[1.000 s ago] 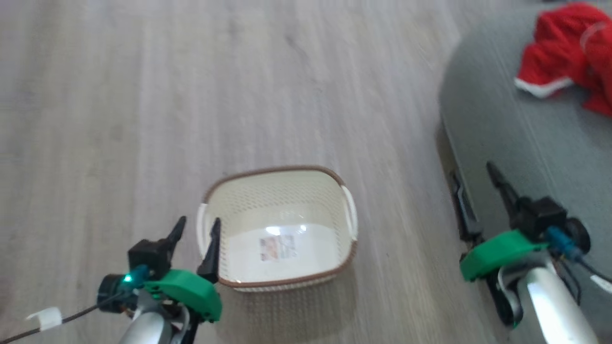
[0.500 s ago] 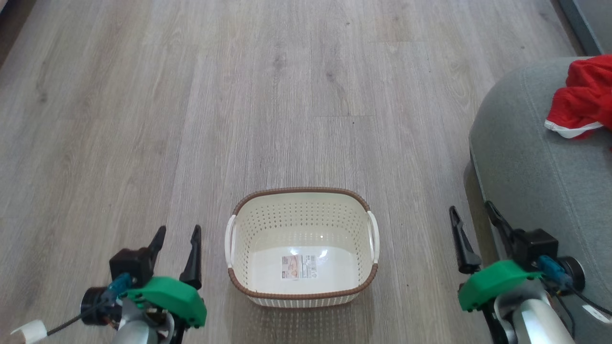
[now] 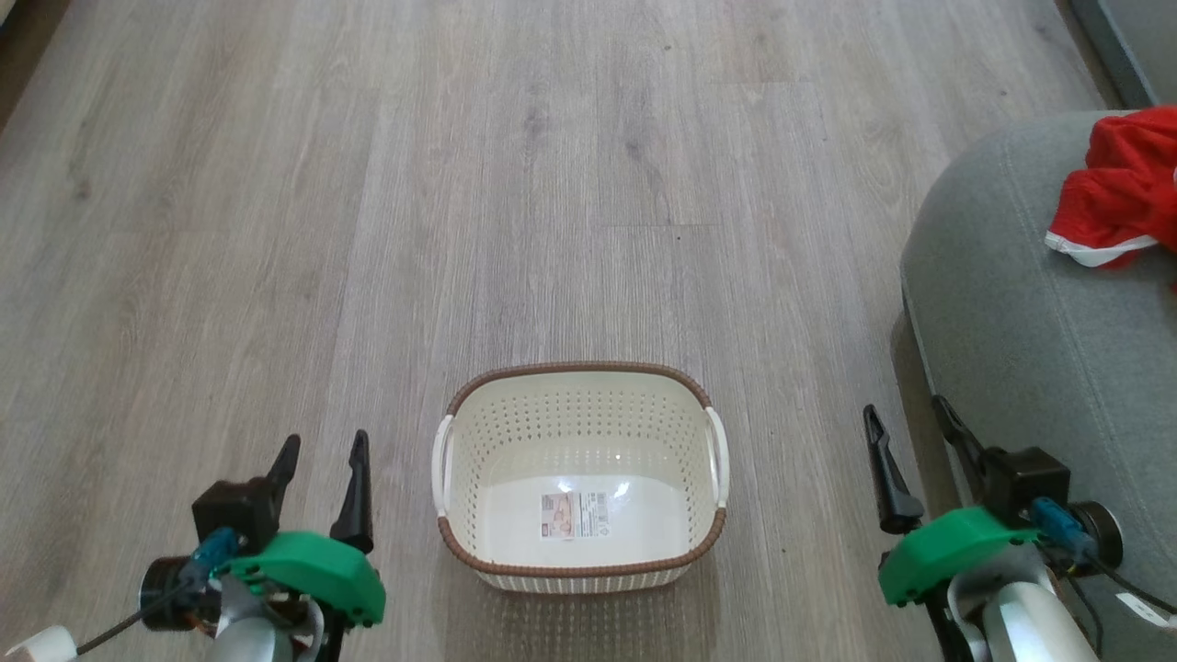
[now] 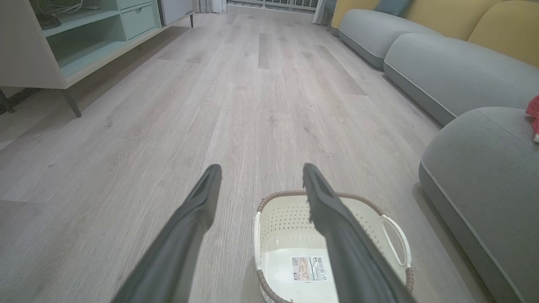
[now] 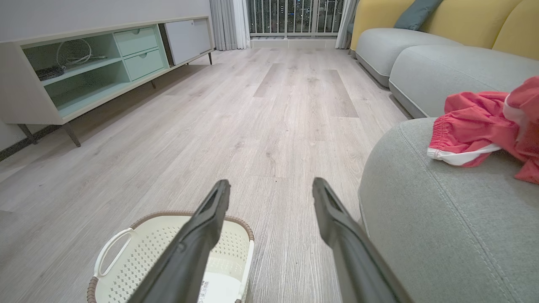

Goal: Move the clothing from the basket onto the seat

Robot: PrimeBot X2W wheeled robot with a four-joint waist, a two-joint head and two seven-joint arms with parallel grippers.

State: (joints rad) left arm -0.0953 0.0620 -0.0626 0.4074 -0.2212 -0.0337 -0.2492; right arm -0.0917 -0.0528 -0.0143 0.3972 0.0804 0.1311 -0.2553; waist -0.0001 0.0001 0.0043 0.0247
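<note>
The red jersey point(image 3: 1117, 198) with white trim lies crumpled on the grey-green seat point(image 3: 1030, 313) at the right; the right wrist view shows the jersey point(image 5: 484, 122) on the seat's rounded corner point(image 5: 442, 219). On the wood floor between my arms stands the cream basket point(image 3: 579, 418), holding only the sticker point(image 3: 575, 515) on its bottom. My left gripper point(image 3: 319, 446) is open, left of the basket. My right gripper point(image 3: 904, 414) is open between the basket and the seat. Each wrist view has the basket low down point(image 4: 278, 252) point(image 5: 147, 248).
Wood floor point(image 3: 460, 184) stretches ahead. A pale green media cabinet point(image 5: 84, 71) on thin legs runs along the left wall. More grey sofa sections point(image 4: 454, 75) with yellow back cushions point(image 5: 442, 17) line the right side.
The head camera swung and steadied, so the whole picture shifted and sharpened. My left gripper now sits farther left of the basket. The right gripper's two fingers came into clear view, open.
</note>
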